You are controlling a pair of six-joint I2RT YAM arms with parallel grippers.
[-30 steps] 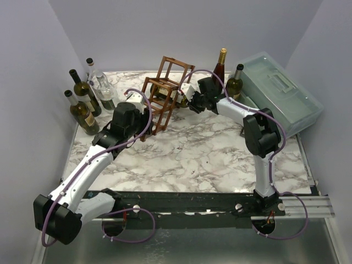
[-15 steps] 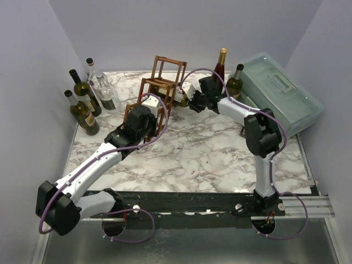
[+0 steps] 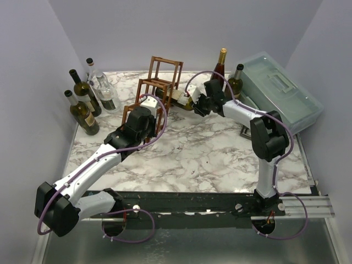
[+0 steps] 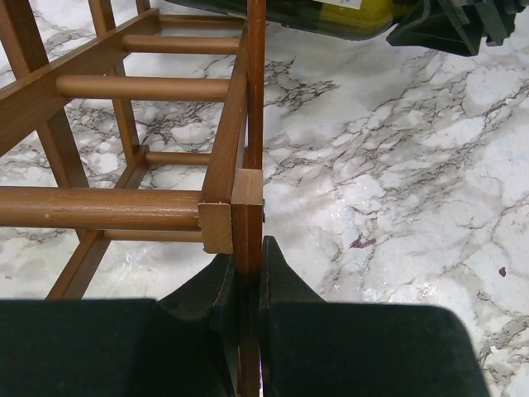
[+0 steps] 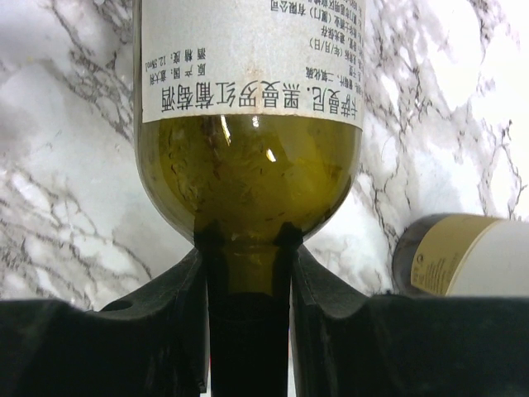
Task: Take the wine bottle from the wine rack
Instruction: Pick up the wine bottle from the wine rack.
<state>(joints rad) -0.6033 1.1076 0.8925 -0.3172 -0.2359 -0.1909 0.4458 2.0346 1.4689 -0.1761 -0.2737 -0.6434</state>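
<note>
The wine bottle, lying sideways at the wine rack's right side, is clamped by its neck in the right hand. A rack post is pinched by the left hand. The glass is judged heavy, slippery and fragile.

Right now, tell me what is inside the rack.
One bottle lies partly inside the rack, its neck sticking out into the right gripper. Its base end is covered by the bars.

On the desk the wine rack stands mid-back, the wine bottle lying seemingly half inside it and sticking out rightward, standing bottles to the left, a box to the right.
</note>
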